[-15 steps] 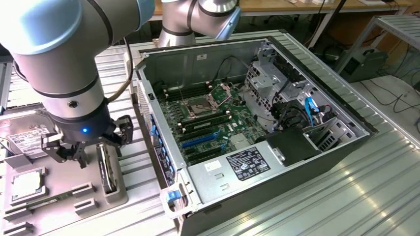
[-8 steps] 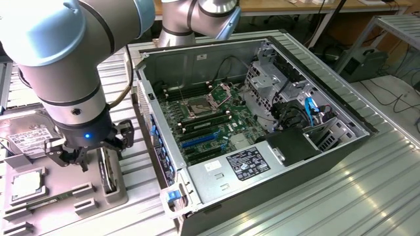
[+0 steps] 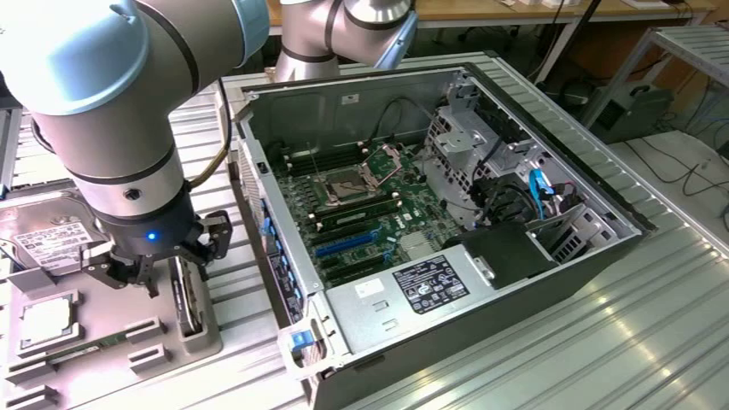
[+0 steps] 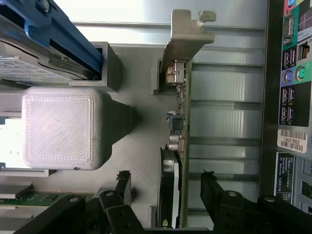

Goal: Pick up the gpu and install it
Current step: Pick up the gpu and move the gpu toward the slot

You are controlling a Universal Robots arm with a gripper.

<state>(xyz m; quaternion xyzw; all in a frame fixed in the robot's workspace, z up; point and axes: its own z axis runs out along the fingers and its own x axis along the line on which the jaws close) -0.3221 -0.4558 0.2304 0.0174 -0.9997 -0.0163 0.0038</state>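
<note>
Gripper [image 3: 152, 275] with fingers [image 4: 217, 192] spread wide, one on each side of the gpu [image 4: 176, 127] and clear of both its faces, holding nothing. The gpu [image 3: 188, 295] stands on edge in a grey holder [image 3: 171, 340], just beside the open computer case [image 3: 535, 256], on the exterior view's left. Holder and case rest on a ribbed metal table [image 3: 592, 342], with desks and cables behind.

gpu [image 4: 176, 122] on edge in gray fixture [image 4: 141, 146]; dark board w/ silver brkt [image 4: 187, 36].
</note>
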